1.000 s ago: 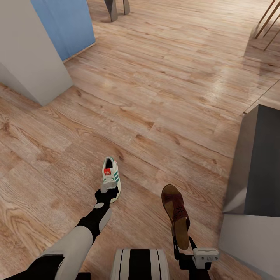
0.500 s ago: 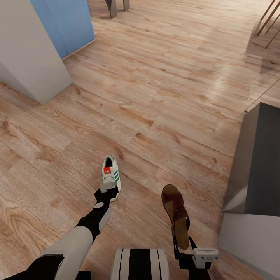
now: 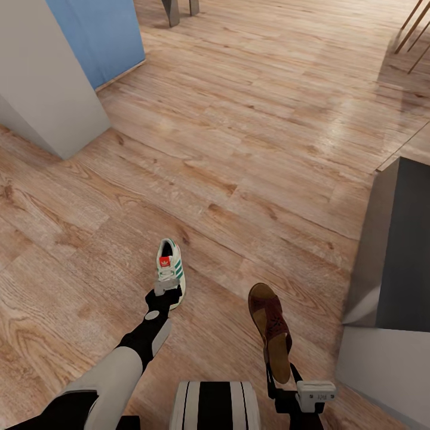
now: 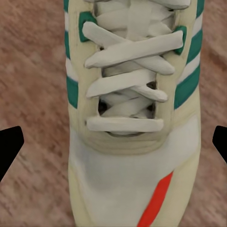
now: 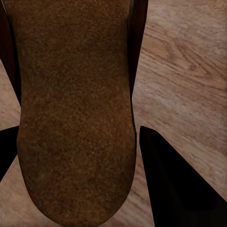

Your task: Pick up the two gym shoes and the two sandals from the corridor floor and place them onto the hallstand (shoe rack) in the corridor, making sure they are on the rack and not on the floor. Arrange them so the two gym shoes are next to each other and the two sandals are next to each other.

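Note:
One gym shoe (image 3: pixel 170 263), white with green stripes and a red tongue patch, lies on the corridor floor (image 3: pixel 251 149) with its toe toward me. My left gripper (image 3: pixel 162 291) hovers over that toe. In the left wrist view its black fingertips (image 4: pixel 10 146) stand far apart on either side of the gym shoe (image 4: pixel 127 94), with a gap at each side, so it is open. My right gripper (image 3: pixel 280 369) is shut on the heel end of a brown sandal (image 3: pixel 272 322), held above the floor. The sandal's tan footbed (image 5: pixel 71 118) sits between the right gripper's (image 5: pixel 80 156) fingers.
A grey block-like unit (image 3: pixel 394 257) with a dark face stands close on the right; I cannot tell whether it is the hallstand. A light-grey wall corner (image 3: pixel 48 89) and a blue panel (image 3: pixel 107 36) are at the far left. Thin furniture legs (image 3: pixel 412 36) show at the far right.
The whole picture has shifted very slightly, so the camera moved. Both grippers, the gym shoe and the sandal keep their places relative to me.

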Motion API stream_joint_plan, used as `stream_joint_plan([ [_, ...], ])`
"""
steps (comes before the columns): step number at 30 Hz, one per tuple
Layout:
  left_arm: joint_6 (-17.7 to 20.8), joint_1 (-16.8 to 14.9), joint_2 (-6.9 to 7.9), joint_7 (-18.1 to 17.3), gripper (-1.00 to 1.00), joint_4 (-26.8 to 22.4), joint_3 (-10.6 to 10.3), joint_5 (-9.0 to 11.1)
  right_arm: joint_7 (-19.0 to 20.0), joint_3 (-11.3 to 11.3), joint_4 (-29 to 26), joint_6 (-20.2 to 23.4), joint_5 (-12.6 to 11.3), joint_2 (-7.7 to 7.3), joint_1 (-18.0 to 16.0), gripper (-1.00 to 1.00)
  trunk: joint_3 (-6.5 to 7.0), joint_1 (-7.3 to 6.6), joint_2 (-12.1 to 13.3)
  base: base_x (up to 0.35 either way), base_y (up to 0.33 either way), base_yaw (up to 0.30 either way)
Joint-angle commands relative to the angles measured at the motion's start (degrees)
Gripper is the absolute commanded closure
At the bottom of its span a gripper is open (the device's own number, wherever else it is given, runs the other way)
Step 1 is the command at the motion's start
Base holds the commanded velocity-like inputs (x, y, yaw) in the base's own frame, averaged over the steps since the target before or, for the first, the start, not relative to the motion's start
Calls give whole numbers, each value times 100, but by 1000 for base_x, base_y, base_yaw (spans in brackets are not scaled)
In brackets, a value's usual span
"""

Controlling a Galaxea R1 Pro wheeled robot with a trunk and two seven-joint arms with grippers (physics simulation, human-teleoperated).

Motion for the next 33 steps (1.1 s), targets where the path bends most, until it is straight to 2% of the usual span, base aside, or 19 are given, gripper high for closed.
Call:
stream_joint_plan([
  [1, 0, 0, -1, -2, -100, 0, 0, 0, 12, 0, 0, -5, -17, 0, 0, 100, 0, 0, 0, 0, 0, 0],
  [33, 0, 0, -6, -4, -100, 6, -19, -1, 9, 0, 1, -5, -17, 0, -14, 100, -87, 0, 0, 0, 0, 0],
])
